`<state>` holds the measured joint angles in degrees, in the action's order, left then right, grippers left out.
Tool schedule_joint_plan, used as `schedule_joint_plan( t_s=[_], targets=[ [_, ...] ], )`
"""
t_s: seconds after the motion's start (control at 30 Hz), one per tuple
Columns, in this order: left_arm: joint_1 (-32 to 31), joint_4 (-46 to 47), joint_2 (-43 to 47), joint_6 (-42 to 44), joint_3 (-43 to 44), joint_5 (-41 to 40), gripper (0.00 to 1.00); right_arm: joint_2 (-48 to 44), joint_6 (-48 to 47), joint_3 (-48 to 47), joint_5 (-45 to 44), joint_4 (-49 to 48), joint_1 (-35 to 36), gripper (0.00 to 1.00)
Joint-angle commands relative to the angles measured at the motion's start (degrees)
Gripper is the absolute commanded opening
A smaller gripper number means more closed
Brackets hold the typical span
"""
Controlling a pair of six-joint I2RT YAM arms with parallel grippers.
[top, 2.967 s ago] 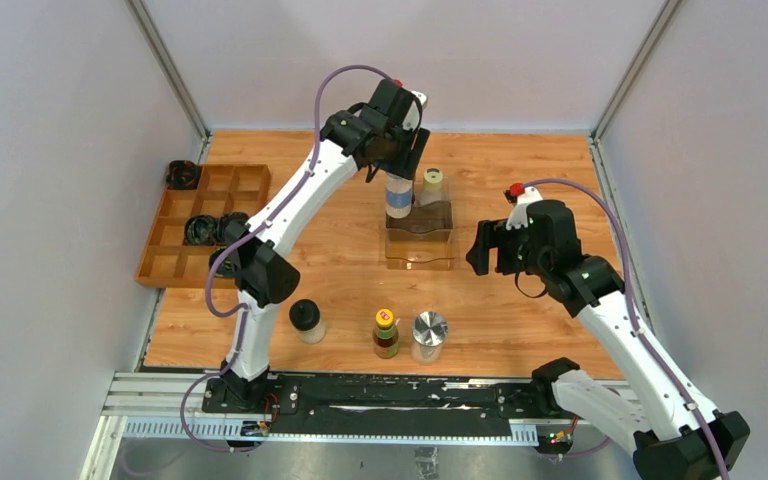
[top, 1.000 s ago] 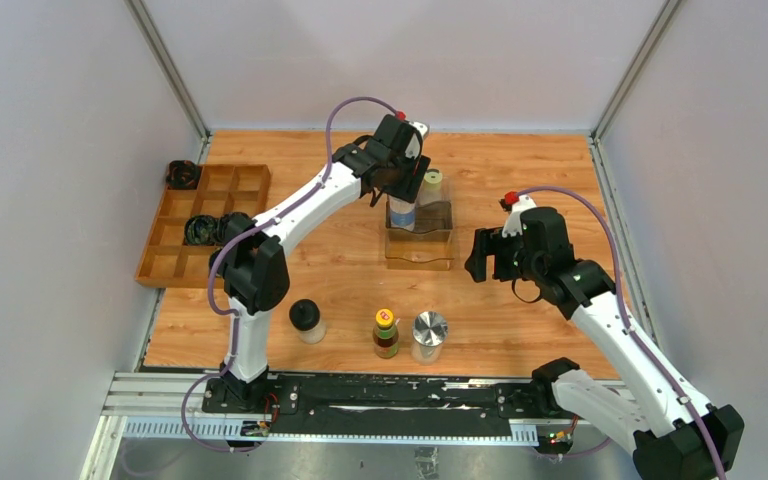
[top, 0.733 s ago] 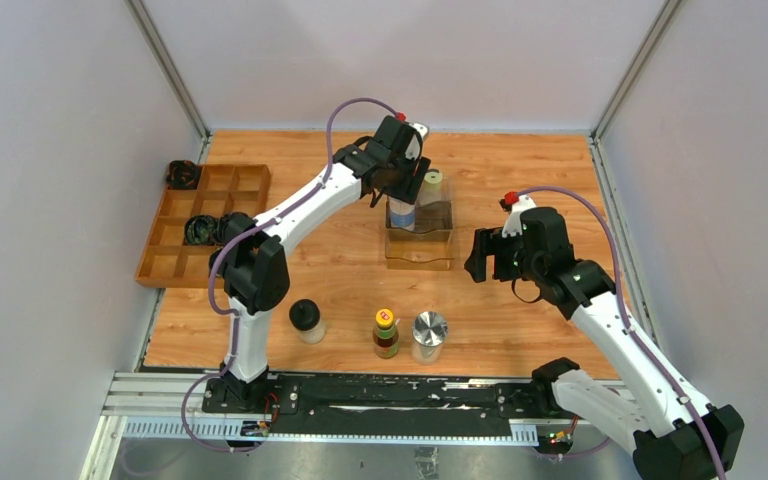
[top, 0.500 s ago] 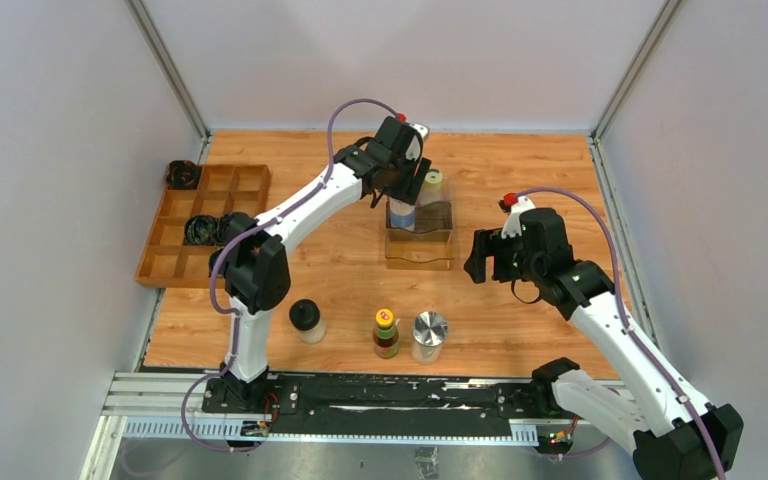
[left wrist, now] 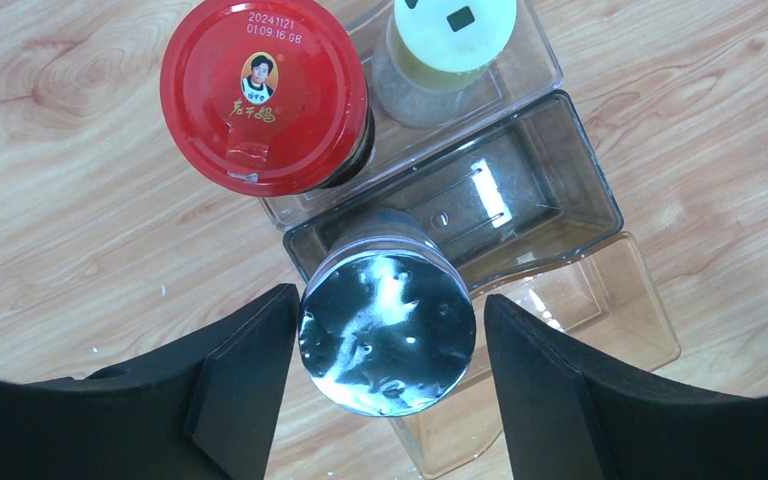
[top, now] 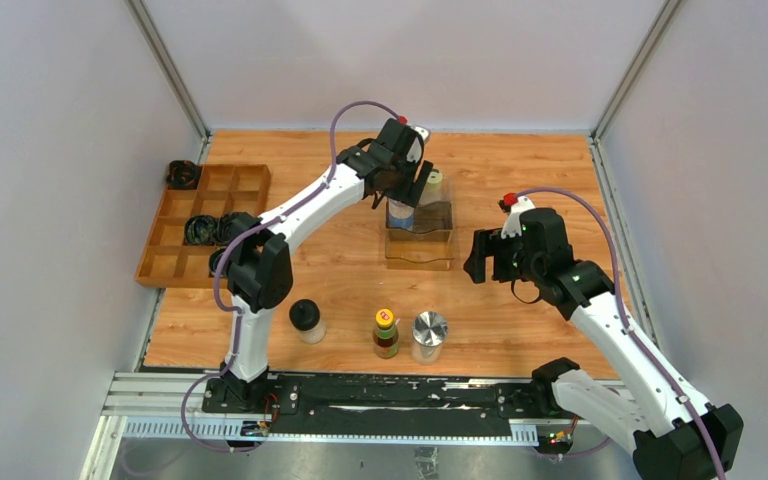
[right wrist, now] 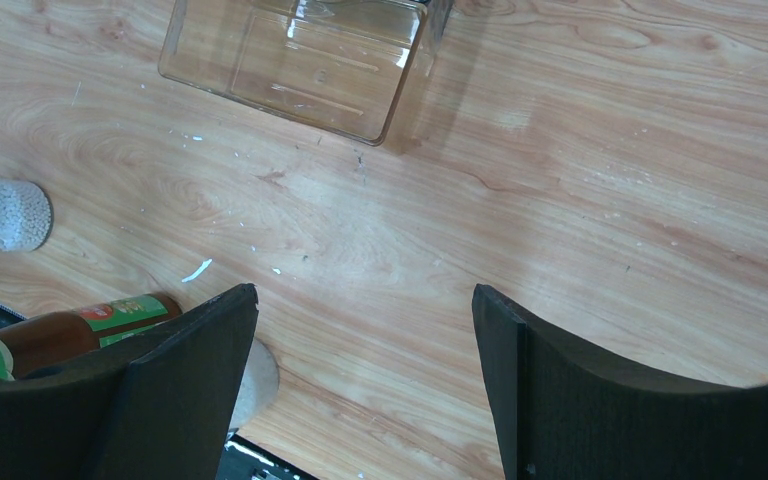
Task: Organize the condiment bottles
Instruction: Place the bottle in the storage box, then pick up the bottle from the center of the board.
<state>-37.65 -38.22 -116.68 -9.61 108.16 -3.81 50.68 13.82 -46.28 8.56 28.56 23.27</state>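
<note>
At the far middle of the table [top: 520, 170] stands a clear rack [top: 418, 258] of three steps. On its back step are the red-lidded jar [left wrist: 263, 95] at the left and the yellow-capped shaker [top: 432, 185] at the right, close together but not touching. The blue-labelled jar [top: 400, 214], its top sealed with shiny foil, is upright at the left end of the middle, smoky step, just in front of the red-lidded jar.

The left gripper [left wrist: 390, 295] hangs tilted over the rack with one finger on each side of that foil top. The left finger looks to be against the jar and a thin sliver shows at the right finger. The jaws are opening to let it go.

Right of the rack and a little nearer, the right gripper [right wrist: 360, 300] hovers over bare wood with its jaws spread wide.

Well in front of the rack, three more stand in a row near the table's front edge: the black-capped jar [top: 305, 318] at the left, the sauce bottle [top: 386, 332] in the middle and the silver-lidded jar [top: 429, 335] just right of it.

Far left of the rack lies a wooden tray [top: 245, 190] with black coils [top: 203, 230] in some of its compartments.
</note>
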Motion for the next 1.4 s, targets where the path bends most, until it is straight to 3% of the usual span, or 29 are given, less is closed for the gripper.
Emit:
schedule_joint_plan(
  t_s=[0.0,0.43,0.77,0.87,1.13,1.37],
  targets=[
    [-0.4,0.9,-1.2,0.1,-0.2,0.3,0.74,-0.1,-0.2,0.8,0.4,0.0,0.5,0.85],
    [-0.5,-1.2,9.1,-0.1,-1.6,-2.3,0.77,-0.7,0.4,-0.1,0.8,1.1,0.5,0.85],
    [-2.5,-0.4,28.5,-3.8,-20.6,-4.7,0.78,-5.8,0.7,-2.5,0.4,9.1,0.5,0.85],
    [-3.9,-0.1,35.9,-5.5,-27.4,-5.3,0.99,-7.9,1.6,-3.7,0.7,11.9,0.5,0.85],
    [-9.1,-0.1,55.4,-11.3,-43.5,-6.1,1.0,-14.6,5.6,-6.1,3.5,20.7,0.8,0.85],
    [-11.9,0.0,66.4,-13.6,-51.6,-5.2,1.0,-20.8,7.2,-6.3,3.6,27.6,1.0,0.85]
  ],
)
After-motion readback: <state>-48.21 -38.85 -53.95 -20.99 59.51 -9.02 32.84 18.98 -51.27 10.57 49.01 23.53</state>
